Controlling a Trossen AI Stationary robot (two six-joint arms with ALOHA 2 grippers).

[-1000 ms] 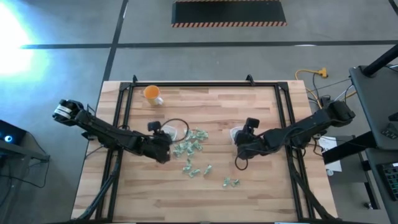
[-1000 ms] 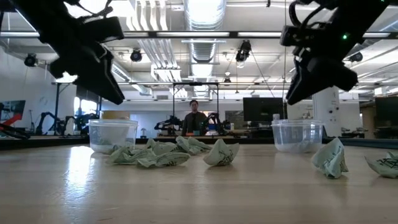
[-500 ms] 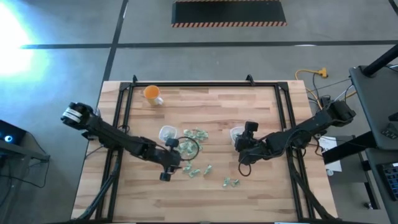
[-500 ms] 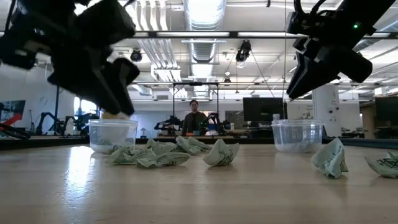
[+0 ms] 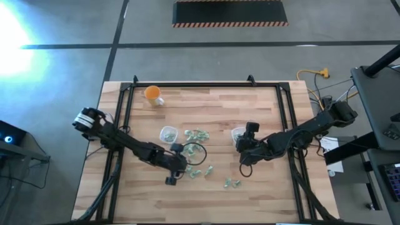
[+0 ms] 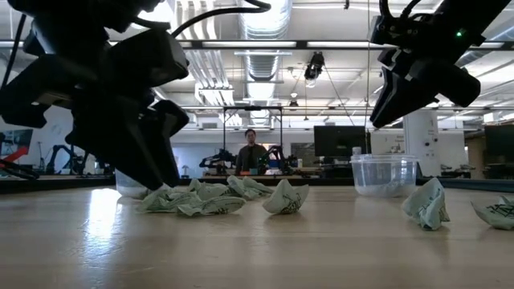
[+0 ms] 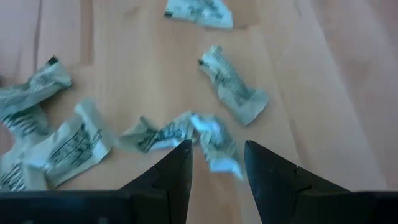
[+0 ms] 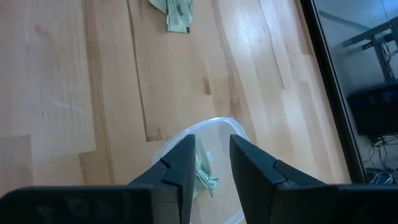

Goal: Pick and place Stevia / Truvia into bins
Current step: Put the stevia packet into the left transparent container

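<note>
Pale green Stevia / Truvia sachets [image 5: 197, 134] lie crumpled on the wooden table between two clear bins. More sachets [image 5: 231, 183] lie nearer the front edge. My left gripper [image 7: 216, 155] is open and low over the table, its fingers on either side of one crumpled sachet [image 7: 214, 140], and I cannot tell whether they touch it. The left bin [image 5: 167, 133] stands behind it. My right gripper [image 8: 211, 155] hangs open above the right bin [image 5: 238, 135], in which a sachet [image 8: 204, 171] lies.
An orange cup [image 5: 153, 94] stands at the far left of the table. Black frame rails [image 5: 125, 106] run along the table's left, right and far sides. In the low view a person [image 6: 251, 148] stands far off in the room behind.
My left gripper has gone from above the left bin toward the table's near edge and right. It has sunk and tipped downward, and its fingertips now reach the sachets by the table top. The sachets and bins lie as before.
</note>
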